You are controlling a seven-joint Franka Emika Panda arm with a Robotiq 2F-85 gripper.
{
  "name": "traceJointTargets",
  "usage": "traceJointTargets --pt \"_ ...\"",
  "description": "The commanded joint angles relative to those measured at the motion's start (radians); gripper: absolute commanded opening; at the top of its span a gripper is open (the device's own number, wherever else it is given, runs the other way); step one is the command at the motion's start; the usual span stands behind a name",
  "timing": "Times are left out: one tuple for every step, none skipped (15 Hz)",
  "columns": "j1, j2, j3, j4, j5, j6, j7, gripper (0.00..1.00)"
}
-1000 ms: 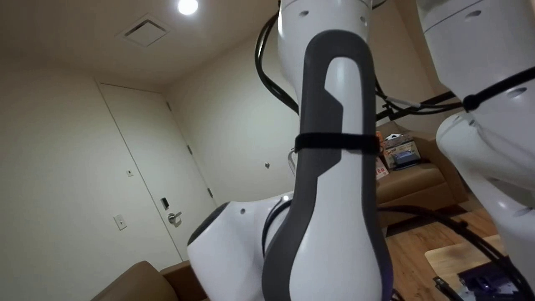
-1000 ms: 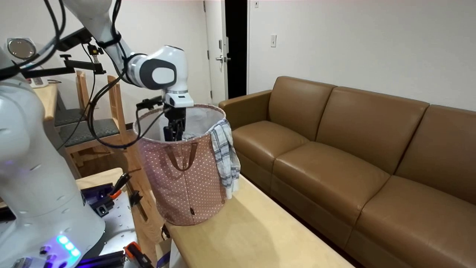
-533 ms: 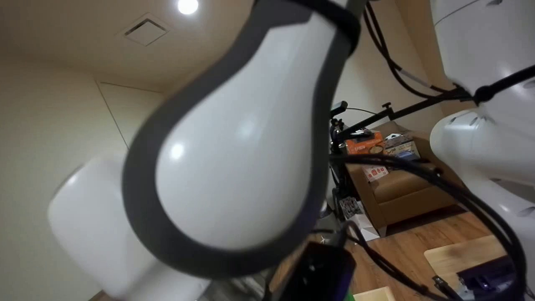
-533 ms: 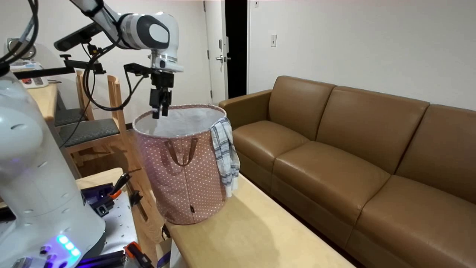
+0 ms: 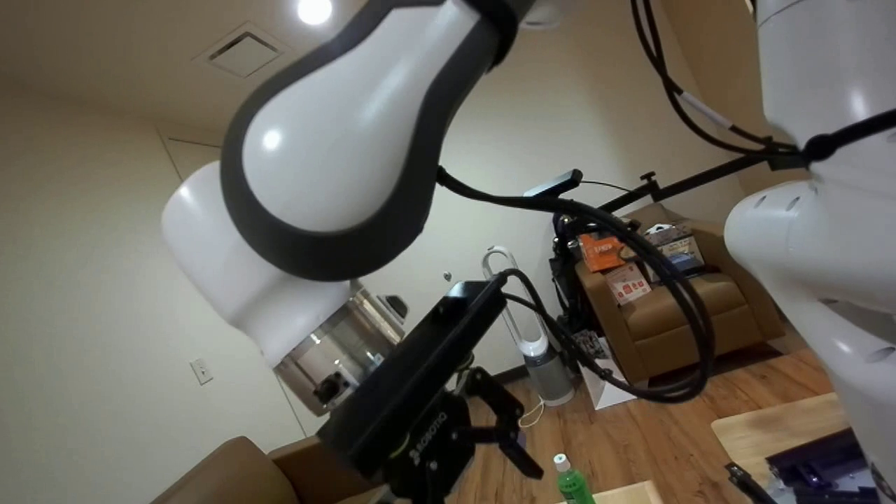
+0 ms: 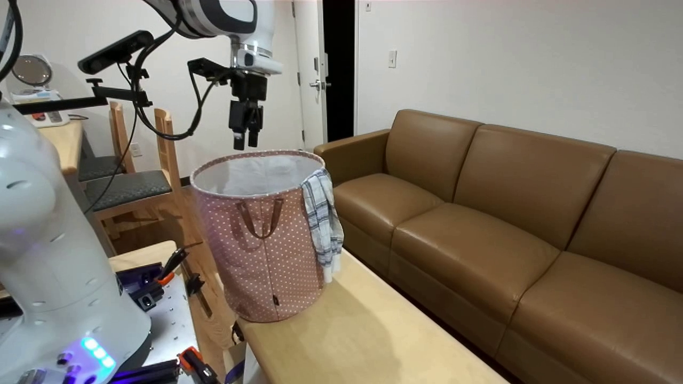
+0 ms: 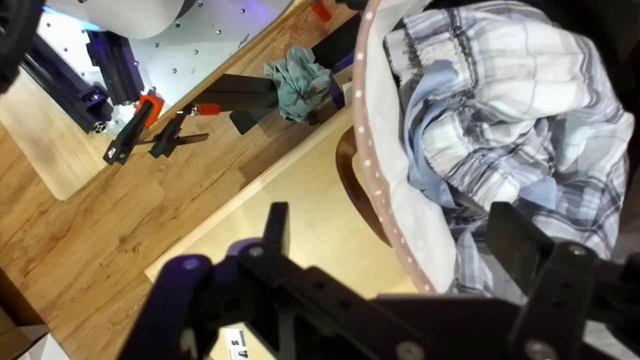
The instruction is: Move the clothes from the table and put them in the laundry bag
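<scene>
Claw (image 6: 245, 142) risen above laundry bag (image 6: 267, 285), partly hiding clothes (image 7: 520, 100) inside.

You have a tall, round, open-topped laundry bag (image 6: 272, 277) of dusty-pink, white-dotted fabric with a white lining, standing upright on the pale wooden bench (image 6: 373, 325), close to its edge; a brown loop handle (image 6: 274, 219) hangs down the bag's wall. Your wrist view shows a crumpled heap of plaid cloth (image 7: 525, 100), white, grey and blue, lying inside. In an exterior view you see a length of white-and-blue plaid fabric (image 6: 322, 218) draped over the bag's rim, hanging down outside; you cannot tell whether it joins the heap.
</scene>
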Motion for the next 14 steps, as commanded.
traceJointTargets --pt "-0.044 -0.034 -0.044 -0.051 -0.069 0.028 -0.159 1.00" --pt "-0.057 -0.032 -0.055 -0.059 -0.057 0.054 -0.153 1.00" --pt "-0.080 -0.030 -0.070 -0.065 0.015 0.080 -0.058 1.00" --pt "-0.065 -0.007 -0.048 -0.031 -0.025 0.034 -0.101 1.00" --pt "-0.077 -0.007 -0.059 -0.039 -0.013 0.052 -0.093 1.00" --pt "-0.085 -0.007 -0.066 -0.043 -0.007 0.059 -0.089 1.00" --pt "-0.076 0.002 -0.056 -0.031 -0.063 0.035 -0.152 1.00" --pt "-0.075 0.011 -0.048 -0.021 -0.099 0.008 -0.176 1.00" --pt "-0.072 0.013 -0.041 -0.017 -0.125 0.002 -0.201 1.00" --pt "-0.068 0.012 -0.036 -0.017 -0.144 -0.007 -0.231 1.00" --pt "-0.064 0.015 -0.030 -0.018 -0.162 -0.009 -0.262 1.00" --pt "-0.059 0.018 -0.022 -0.018 -0.184 -0.005 -0.288 1.00" --pt "-0.053 0.026 -0.017 -0.020 -0.198 0.005 -0.319 1.00" --pt "-0.049 0.032 -0.012 -0.023 -0.211 0.016 -0.354 1.00"
